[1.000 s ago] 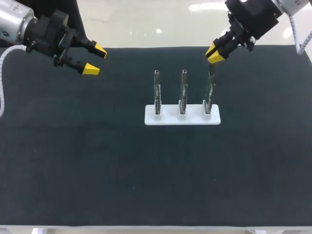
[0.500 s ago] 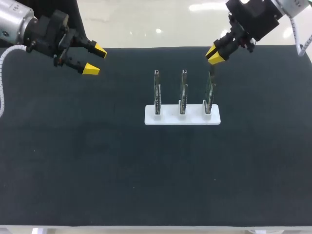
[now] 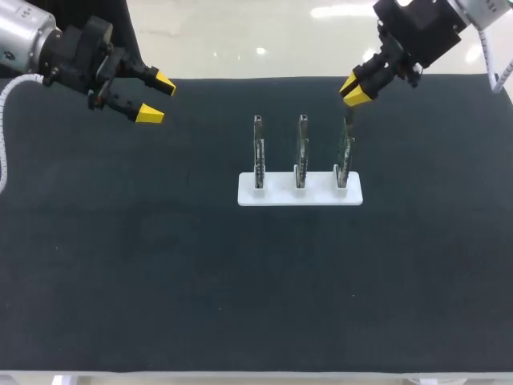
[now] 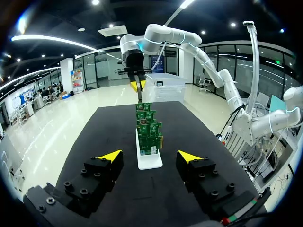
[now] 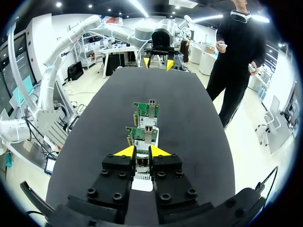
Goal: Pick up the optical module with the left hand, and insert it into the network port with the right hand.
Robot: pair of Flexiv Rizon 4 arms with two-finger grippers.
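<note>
Left gripper (image 3: 156,99) spread, back-left; right gripper (image 3: 350,88) above rightmost card (image 3: 345,152)

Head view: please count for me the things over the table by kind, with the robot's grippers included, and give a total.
green boards, upright in a row: 3
white holder under them: 1
grippers with yellow tips, the left gripper and the right gripper: 2
Total: 6
</note>
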